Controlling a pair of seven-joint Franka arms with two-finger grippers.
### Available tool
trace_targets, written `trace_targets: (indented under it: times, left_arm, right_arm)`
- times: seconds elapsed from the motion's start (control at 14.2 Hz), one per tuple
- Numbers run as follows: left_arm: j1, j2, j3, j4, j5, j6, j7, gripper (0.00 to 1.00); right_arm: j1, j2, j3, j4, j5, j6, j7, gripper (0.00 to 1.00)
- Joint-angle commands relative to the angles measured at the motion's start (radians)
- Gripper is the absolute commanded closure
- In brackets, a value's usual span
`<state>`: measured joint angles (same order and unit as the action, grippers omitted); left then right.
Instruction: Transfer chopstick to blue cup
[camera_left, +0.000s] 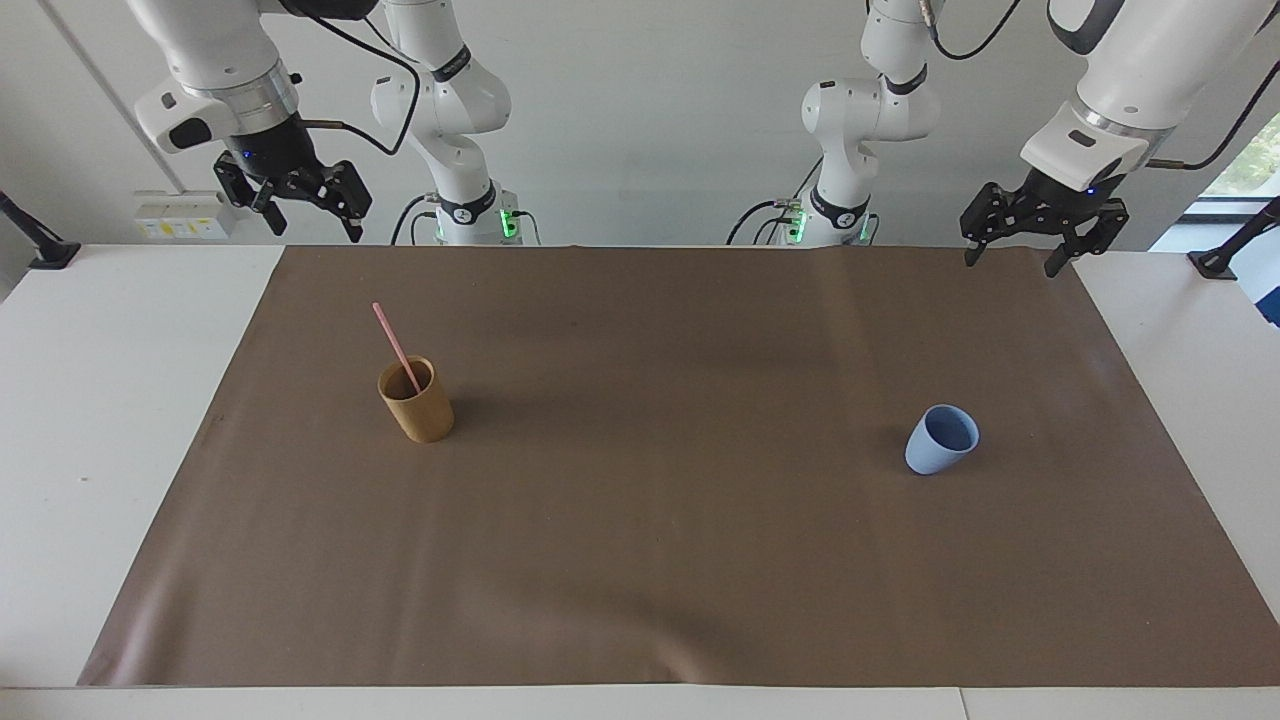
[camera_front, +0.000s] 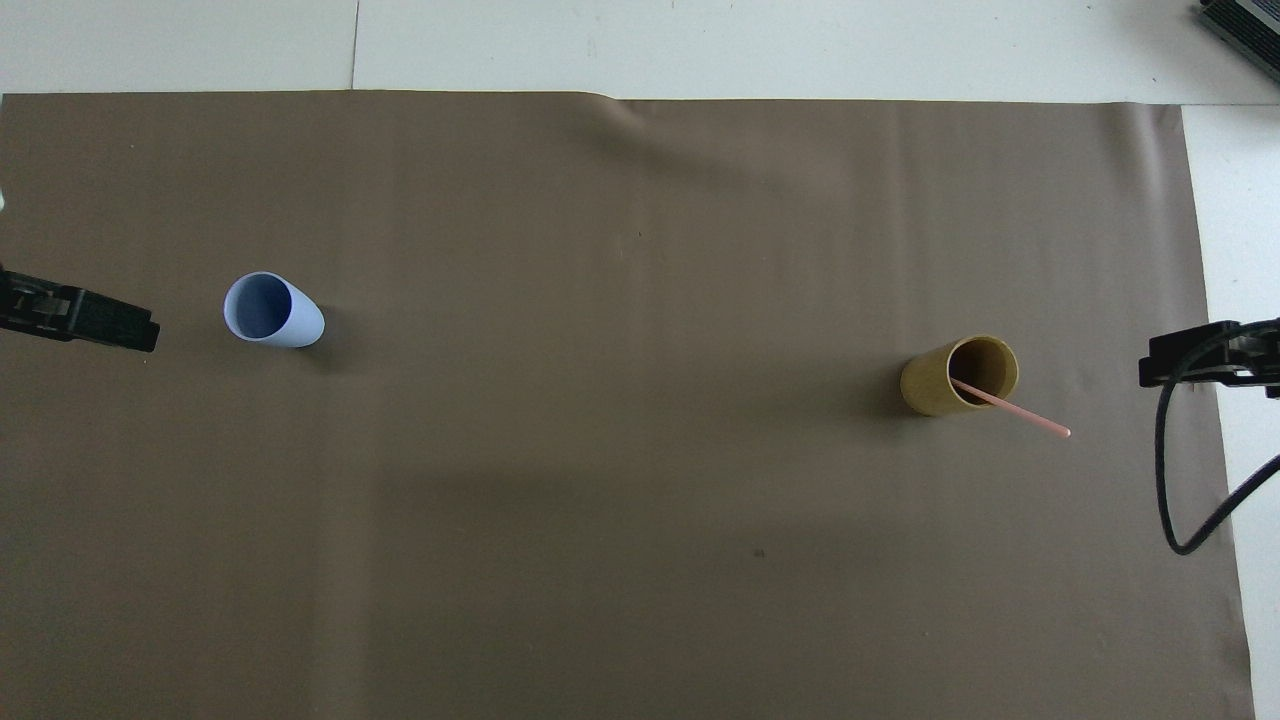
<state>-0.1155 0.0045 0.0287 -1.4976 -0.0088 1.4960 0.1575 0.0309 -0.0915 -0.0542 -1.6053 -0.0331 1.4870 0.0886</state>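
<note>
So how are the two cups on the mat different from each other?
The tan cup is a straight-walled cylinder; the blue cup tapers toward its base. The tan cup holds the pink chopstick, leaning out over its rim; the blue cup is empty. The tan cup sits toward the right arm's end of the table, the blue cup toward the left arm's. Both stand upright on the brown mat, handleless.

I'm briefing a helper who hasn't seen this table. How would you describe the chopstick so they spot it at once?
Start at the brown mat that covers the table, and go toward the right arm's end, where a tan cylindrical cup stands. The chopstick stands in that cup, leaning over its rim toward the robots. It is the only thin, pale pink stick there; the blue cup holds nothing.
</note>
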Motion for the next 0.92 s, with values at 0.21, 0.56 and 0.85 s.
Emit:
trace_targets:
  times: [0.21,0.56,0.85]
  left_arm:
    - [-0.010,-0.031,0.010,-0.032,-0.007,0.021,0.004,0.00]
    - [-0.007,-0.029,0.010,-0.029,-0.007,0.012,0.002,0.00]
    - [-0.006,-0.031,0.010,-0.029,-0.007,0.010,0.002,0.00]
  right_arm:
    - [-0.012,-0.019,0.005,-0.024,0.002,-0.001,-0.023,0.00]
    - [-0.012,-0.020,0.005,-0.024,0.004,-0.001,-0.023,0.00]
    - [-0.012,-0.019,0.005,-0.022,0.004,-0.002,-0.021,0.00]
